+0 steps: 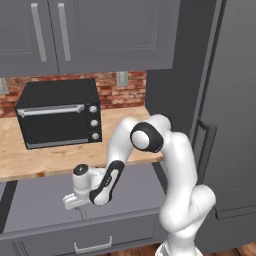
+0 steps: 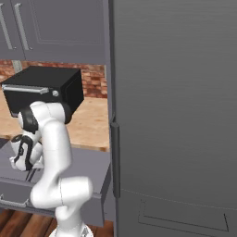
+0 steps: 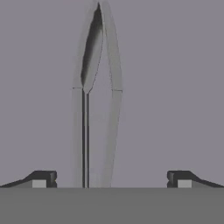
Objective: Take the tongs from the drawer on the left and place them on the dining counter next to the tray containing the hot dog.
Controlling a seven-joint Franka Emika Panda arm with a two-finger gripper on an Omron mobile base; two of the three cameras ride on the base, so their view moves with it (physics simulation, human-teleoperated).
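Observation:
The drawer (image 1: 40, 205) under the wood countertop is pulled open, with its panelled front and silver handle (image 1: 92, 245) nearest the base. Slim grey tongs (image 3: 94, 109) lie lengthwise on the drawer's flat grey floor. My gripper (image 3: 111, 179) hangs just above them, open. The tongs run between its two dark fingertips (image 3: 43, 178), somewhat nearer the left one, and touch neither. The white hand dips into the drawer in both base views, where the gripper (image 1: 80, 209) (image 2: 31, 173) points down. The dining counter, the tray and the hot dog are out of view.
A black toaster oven (image 1: 60, 112) stands on the wood countertop (image 1: 30, 160) just above the drawer. A tall grey fridge (image 2: 176, 115) with a dark vertical handle (image 2: 115, 157) walls off the right side. Grey wall cabinets (image 1: 90, 35) hang overhead.

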